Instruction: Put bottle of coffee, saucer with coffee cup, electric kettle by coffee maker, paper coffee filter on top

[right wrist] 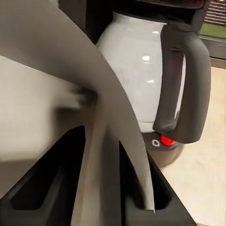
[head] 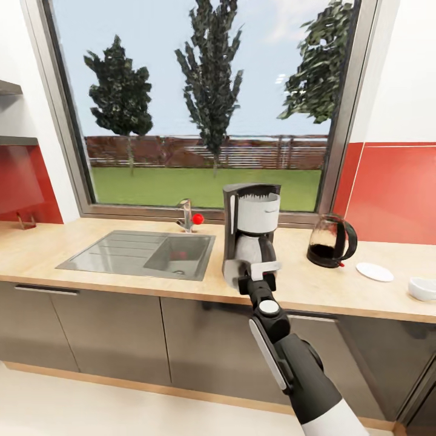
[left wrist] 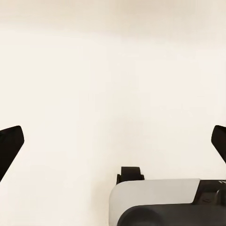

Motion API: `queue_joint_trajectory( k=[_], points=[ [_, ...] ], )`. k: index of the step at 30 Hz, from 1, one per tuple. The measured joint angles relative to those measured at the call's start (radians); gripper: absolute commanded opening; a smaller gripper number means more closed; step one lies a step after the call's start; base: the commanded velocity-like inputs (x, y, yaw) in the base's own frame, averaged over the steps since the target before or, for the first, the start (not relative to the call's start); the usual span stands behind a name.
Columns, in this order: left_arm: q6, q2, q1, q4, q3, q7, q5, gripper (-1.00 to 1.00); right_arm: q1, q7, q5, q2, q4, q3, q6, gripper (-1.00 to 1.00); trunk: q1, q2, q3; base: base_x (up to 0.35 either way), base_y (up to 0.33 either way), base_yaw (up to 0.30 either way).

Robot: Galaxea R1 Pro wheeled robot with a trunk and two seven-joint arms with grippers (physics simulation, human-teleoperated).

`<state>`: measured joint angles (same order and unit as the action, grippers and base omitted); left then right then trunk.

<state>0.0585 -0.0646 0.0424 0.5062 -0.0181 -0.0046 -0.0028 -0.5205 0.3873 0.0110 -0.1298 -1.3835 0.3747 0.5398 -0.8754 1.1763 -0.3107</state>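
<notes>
One arm is seen stretched toward the coffee maker (head: 251, 233) on the counter (head: 48, 257), its right tool (head: 251, 274) clamped on a paper coffee filter (right wrist: 52, 108) held just in front of the carafe (right wrist: 136, 80). The left tool's fingers (left wrist: 10, 143) are spread wide apart over pale floor. Further right, the electric kettle (head: 330, 241), saucer (head: 374, 271) and coffee cup (head: 422, 288) are lined up.
</notes>
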Motion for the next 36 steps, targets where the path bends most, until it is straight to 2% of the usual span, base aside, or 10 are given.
queue_joint_trajectory(
  k=[3,11,12,14,17,21,25,32,35,36],
  points=[
    [0.000,0.000,0.000,0.000,0.001,0.000,0.000,1.00,0.000,-0.001,0.001,-0.003,-0.001,0.010,0.022,-1.00,0.000,0.000,0.000,0.000,-0.004,0.000],
    [0.000,0.000,0.000,-0.001,0.002,-0.001,-0.001,1.00,-0.050,-0.045,0.001,-0.008,-0.034,0.048,0.219,-1.00,0.000,0.000,0.000,0.000,0.000,0.000],
    [0.000,0.000,0.000,-0.002,0.002,-0.001,-0.001,1.00,-0.079,-0.080,0.010,-0.009,-0.077,0.050,0.321,-1.00,0.000,0.000,0.000,0.000,0.000,0.000],
    [0.000,0.000,0.000,-0.002,0.002,-0.001,-0.001,1.00,-0.114,-0.103,0.051,-0.009,-0.115,0.051,0.392,-1.00,0.000,0.000,0.000,0.000,0.000,0.000],
    [0.000,0.000,0.000,-0.002,0.001,-0.001,-0.001,1.00,-0.175,-0.114,0.131,-0.008,-0.134,0.051,0.432,-1.00,0.000,0.000,0.000,0.000,0.000,0.000],
    [0.000,0.000,0.000,-0.002,0.000,-0.001,-0.001,1.00,-0.231,-0.117,0.172,-0.008,-0.138,0.051,0.443,-1.00,0.000,0.000,0.000,0.000,0.000,0.000],
    [0.000,0.000,0.000,-0.001,0.000,-0.001,-0.001,1.00,-0.389,-0.116,0.277,-0.008,-0.116,0.049,0.463,-1.00,0.000,0.000,0.000,0.000,0.000,0.000],
    [0.000,0.000,0.000,-0.001,0.001,-0.001,-0.001,1.00,-0.599,-0.116,0.338,-0.007,-0.009,0.044,0.470,-1.00,0.000,0.000,0.000,0.000,0.000,0.000],
    [0.000,0.000,0.000,-0.001,0.001,-0.001,-0.001,1.00,-0.719,-0.116,0.375,-0.004,0.083,0.041,0.471,-1.00,0.000,0.000,0.000,0.000,0.000,0.000],
    [0.000,0.000,0.000,-0.002,0.000,-0.001,-0.001,1.00,-0.800,-0.116,0.377,-0.003,0.178,0.040,0.472,-1.00,0.000,0.000,0.000,0.000,0.000,0.000]
  ],
)
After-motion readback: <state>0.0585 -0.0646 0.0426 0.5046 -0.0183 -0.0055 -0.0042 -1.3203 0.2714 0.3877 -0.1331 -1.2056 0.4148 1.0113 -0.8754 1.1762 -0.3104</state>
